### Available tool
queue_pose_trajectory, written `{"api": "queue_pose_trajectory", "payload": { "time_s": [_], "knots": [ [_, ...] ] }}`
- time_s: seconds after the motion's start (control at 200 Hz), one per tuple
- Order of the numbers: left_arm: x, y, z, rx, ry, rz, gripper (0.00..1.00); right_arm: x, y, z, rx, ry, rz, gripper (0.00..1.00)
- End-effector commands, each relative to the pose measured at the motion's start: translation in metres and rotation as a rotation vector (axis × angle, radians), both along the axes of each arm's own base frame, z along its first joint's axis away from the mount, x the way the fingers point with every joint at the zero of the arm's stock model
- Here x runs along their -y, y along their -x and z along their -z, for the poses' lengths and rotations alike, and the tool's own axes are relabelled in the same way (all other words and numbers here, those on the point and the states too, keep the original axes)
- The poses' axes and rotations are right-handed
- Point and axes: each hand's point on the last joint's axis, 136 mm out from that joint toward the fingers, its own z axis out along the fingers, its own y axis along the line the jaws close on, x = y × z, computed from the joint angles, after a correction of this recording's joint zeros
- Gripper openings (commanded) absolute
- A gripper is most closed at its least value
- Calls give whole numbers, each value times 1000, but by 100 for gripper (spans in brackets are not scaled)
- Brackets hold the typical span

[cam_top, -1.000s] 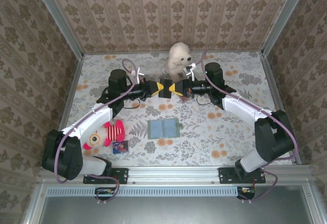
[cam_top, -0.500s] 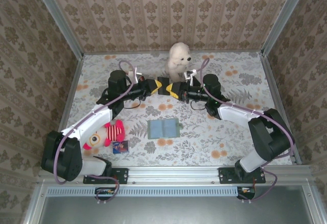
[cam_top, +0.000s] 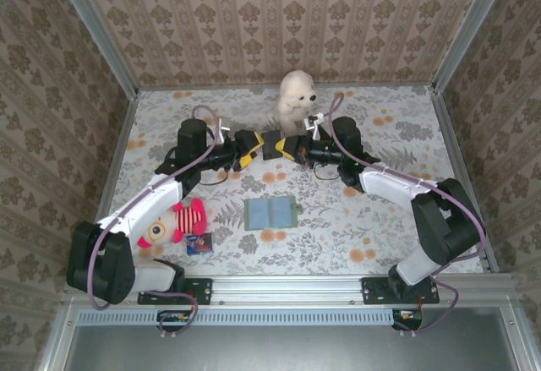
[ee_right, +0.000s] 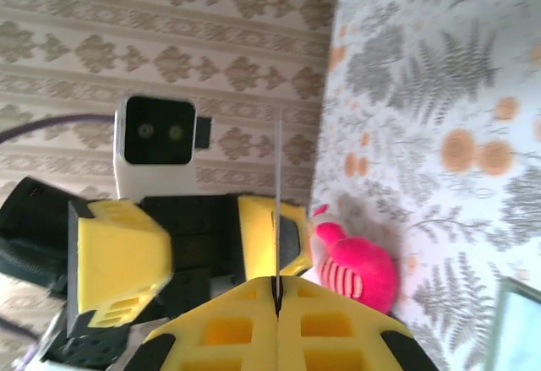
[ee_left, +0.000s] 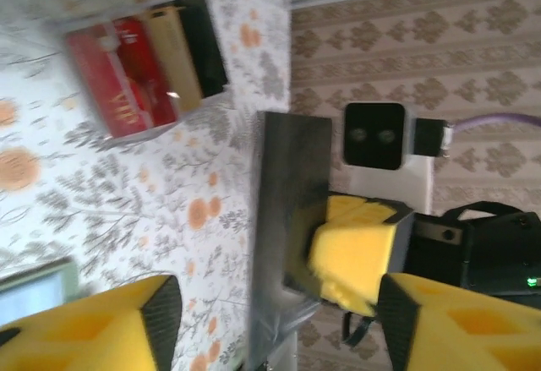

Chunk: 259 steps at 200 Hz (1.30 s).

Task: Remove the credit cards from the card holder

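Step in hand, as I am judging it: a pass of one card btw. the two arms, in the air above the tabletop, well behind the card holder. The holder is lying open and flat on the tabletop, nearer to the arm bases. Whether more cards are sitting in its pockets is too small to tell.

The right end effector is pinching the card, pads closed on one end of it, and the card is showing edge-on as a thin line. The left end effector is standing wide open w/ the card btw. its fingers – no contact visible.

Next move, prob.: the left is needing to back squarely off the free end while the right is keeping hold – a thin card can slip or twist, so the alignment is mattering.
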Motion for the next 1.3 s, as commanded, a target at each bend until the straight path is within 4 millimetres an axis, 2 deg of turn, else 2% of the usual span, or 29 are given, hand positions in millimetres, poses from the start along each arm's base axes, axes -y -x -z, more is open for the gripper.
{"api": "queue_pose_trajectory", "payload": {
  "time_s": [0.0,0.16,0.265,0.45,0.545,0.665,0.865,1.2,1.29],
  "knots": [
    [-25,7,13,-6,-165,-47,80,32,-3,9,107,286,16,0],
    [-42,13,25,-16,-217,-77,93,89,-18,30,149,608,78,0],
    [-51,17,34,-26,-262,-82,98,125,-32,34,205,799,129,0],
    [-58,23,48,-51,-307,-75,100,156,-60,32,309,991,139,0],
    [-59,24,54,-66,-317,-75,100,159,-73,32,353,1038,104,0],
    [-62,25,59,-80,-334,-74,100,148,-85,38,395,1045,15,0],
    [-64,27,62,-92,-350,-67,100,152,-109,62,389,1125,-25,0],
    [-66,27,68,-104,-367,-72,100,151,-120,96,373,1190,-142,0],
    [-67,28,69,-107,-370,-73,100,150,-122,100,378,1190,-155,0]
  ]
}}
